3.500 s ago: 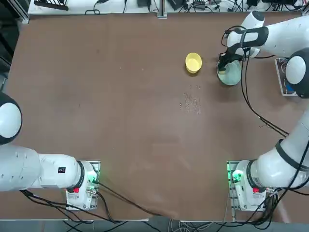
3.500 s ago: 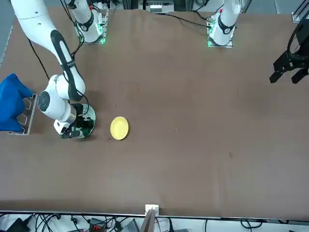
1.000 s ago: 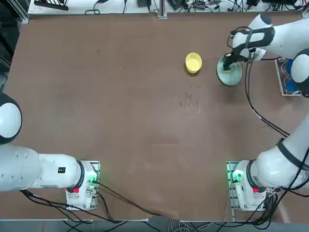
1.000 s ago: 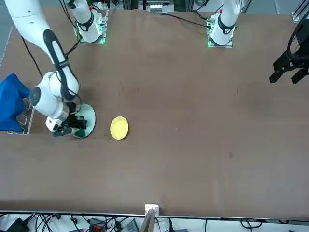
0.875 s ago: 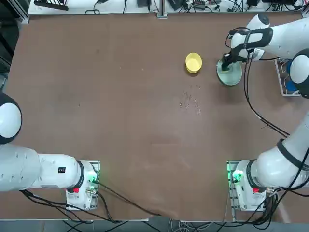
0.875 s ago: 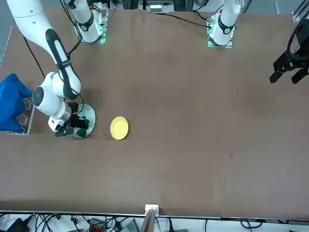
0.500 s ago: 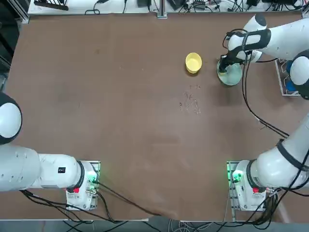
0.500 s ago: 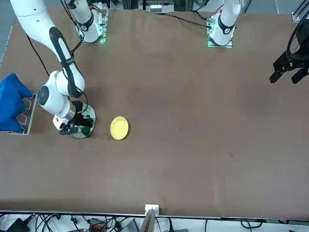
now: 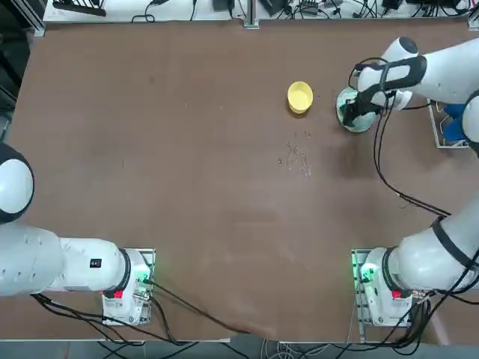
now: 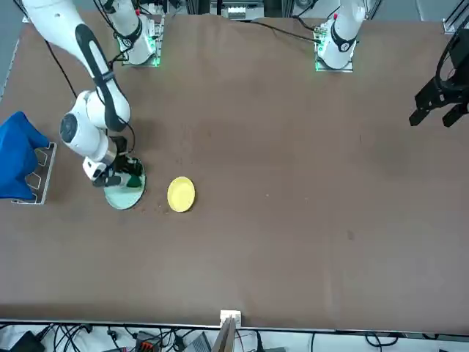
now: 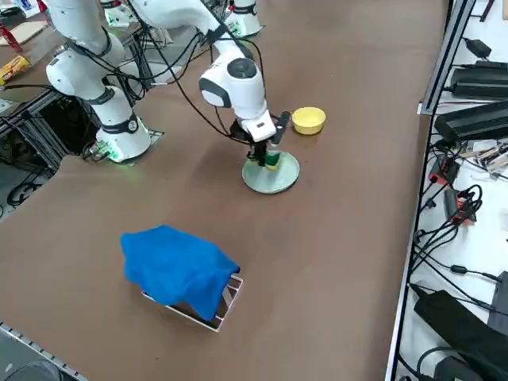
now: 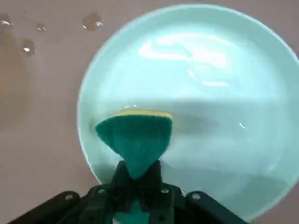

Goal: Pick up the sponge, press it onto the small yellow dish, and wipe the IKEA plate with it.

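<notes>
Right gripper (image 12: 136,184) clamped on the sponge (image 12: 134,137), sponge pressed on the plate (image 12: 219,84), yellow dish (image 9: 300,97) sat just left of it.

A large brown table (image 9: 187,172) fills the top and front views, its surface matte and marked by a few small wet spots (image 9: 296,158). Black cables and power strips (image 11: 476,119) are seen along a pale ledge beyond the table's far edge in the right side view. A blue cloth (image 11: 178,266) is draped over a small metal stand (image 11: 226,305) at the table's right side.
</notes>
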